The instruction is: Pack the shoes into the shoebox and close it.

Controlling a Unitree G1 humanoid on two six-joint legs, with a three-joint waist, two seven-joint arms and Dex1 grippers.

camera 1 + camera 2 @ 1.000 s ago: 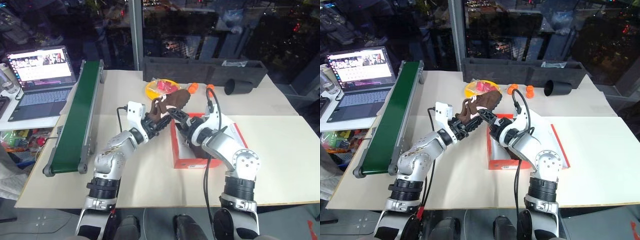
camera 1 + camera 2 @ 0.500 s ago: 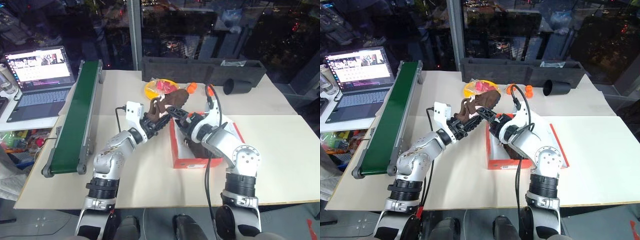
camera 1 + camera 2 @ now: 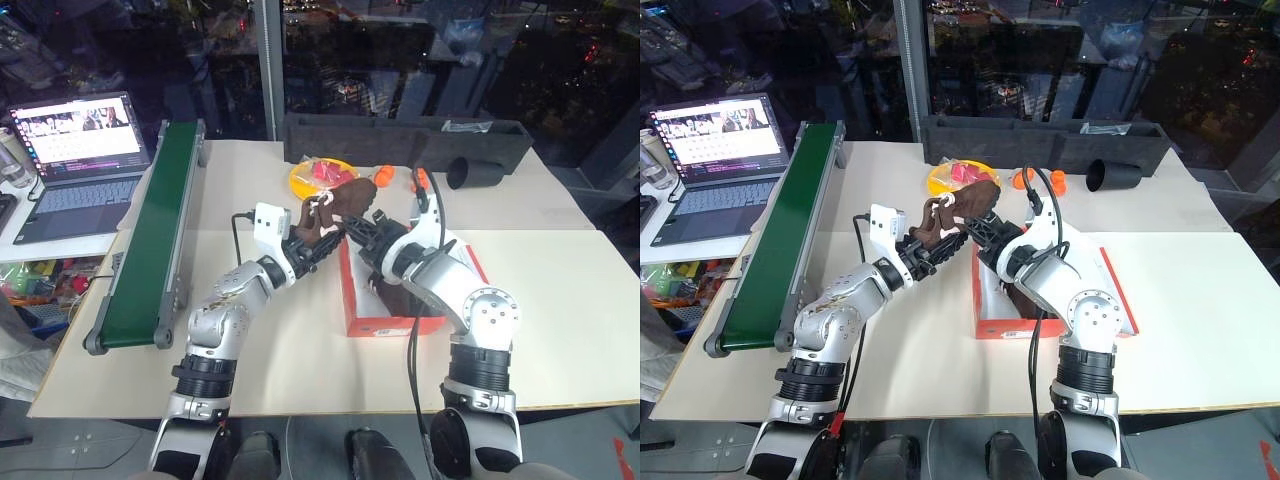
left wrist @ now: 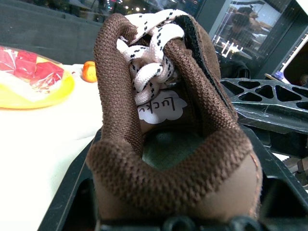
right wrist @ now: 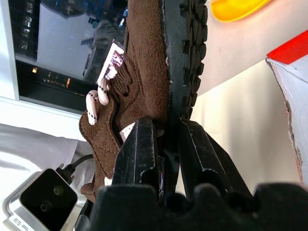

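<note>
Both fingers sets clamp 1 shoe [image 3: 340, 203] | L [image 3: 318, 240] heel | R [image 5: 166, 144] sole

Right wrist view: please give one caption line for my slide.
Right claw pinching the sole edge of a brown shoe beside the shoebox.

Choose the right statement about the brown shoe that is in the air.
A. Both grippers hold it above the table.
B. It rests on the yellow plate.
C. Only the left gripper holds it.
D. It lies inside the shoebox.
A: the left gripper clamps the shoe at its heel, and the right gripper is shut on its sole edge, beside the shoebox, above the table.
</note>
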